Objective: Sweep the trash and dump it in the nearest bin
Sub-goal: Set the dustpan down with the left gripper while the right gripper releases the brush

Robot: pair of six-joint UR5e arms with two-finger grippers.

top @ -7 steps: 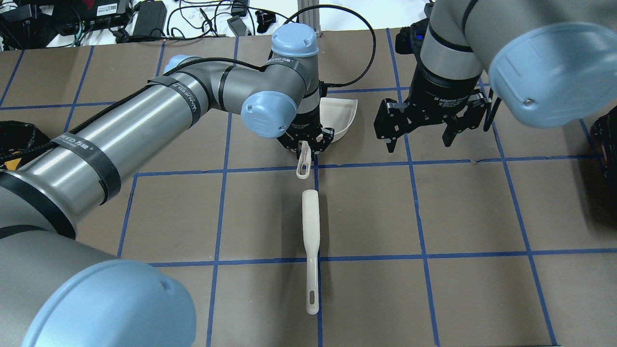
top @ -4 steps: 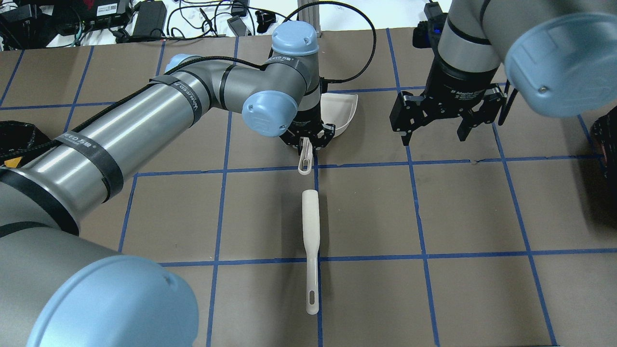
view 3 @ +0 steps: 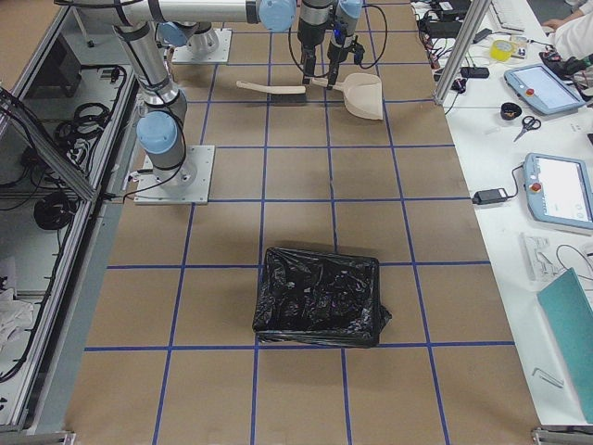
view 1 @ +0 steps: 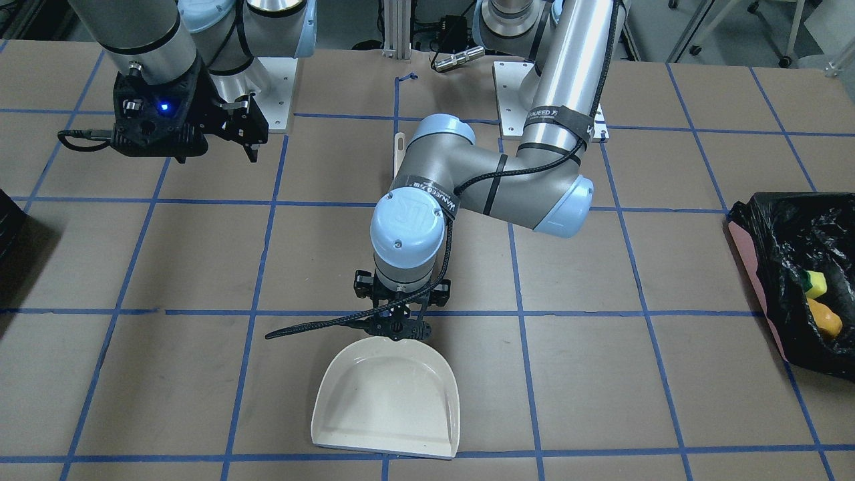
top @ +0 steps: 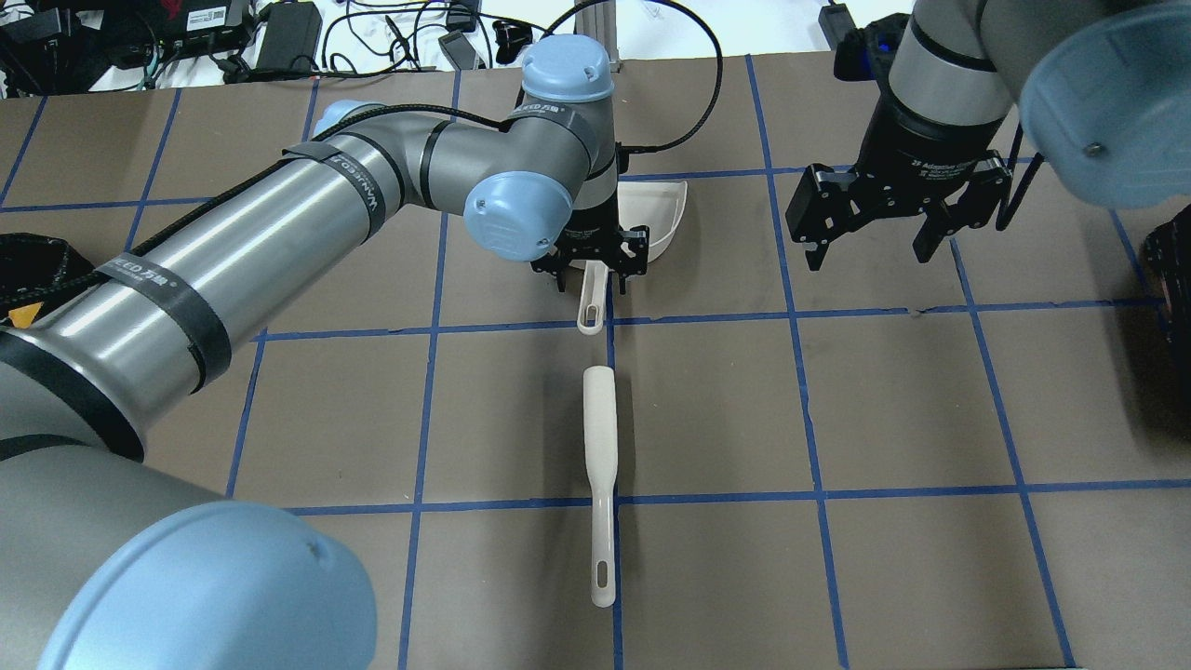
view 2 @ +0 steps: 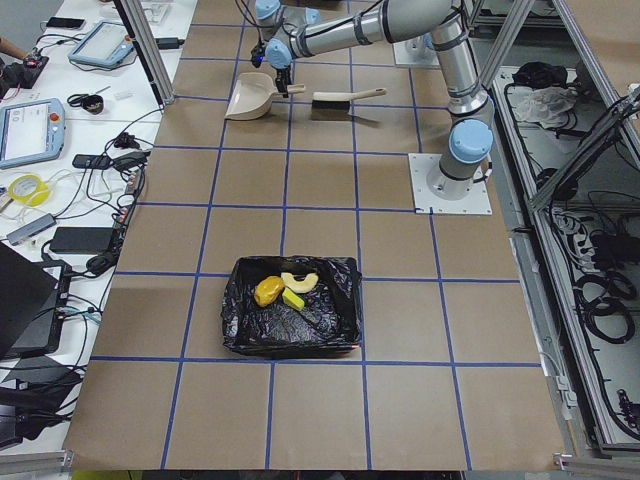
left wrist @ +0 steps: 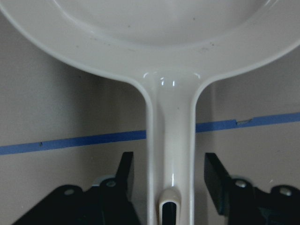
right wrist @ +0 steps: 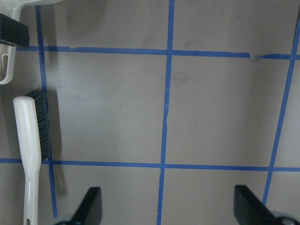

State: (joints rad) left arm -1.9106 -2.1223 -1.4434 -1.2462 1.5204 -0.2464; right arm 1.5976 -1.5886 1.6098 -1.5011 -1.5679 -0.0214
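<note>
The left gripper [top: 591,277] fingers [left wrist: 125,171] stood apart astride the dustpan [view 1: 387,401] handle; right gripper [top: 870,251] hung at 3 o'clock, fingers likewise apart.

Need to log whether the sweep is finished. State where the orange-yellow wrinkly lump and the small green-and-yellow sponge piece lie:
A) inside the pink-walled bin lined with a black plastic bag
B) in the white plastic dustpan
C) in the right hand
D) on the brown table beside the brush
A: the orange-yellow wrinkly lump and the green-and-yellow sponge piece lie inside the pink-walled bin lined with a glossy black plastic bag, while the white plastic dustpan is bare.
</note>
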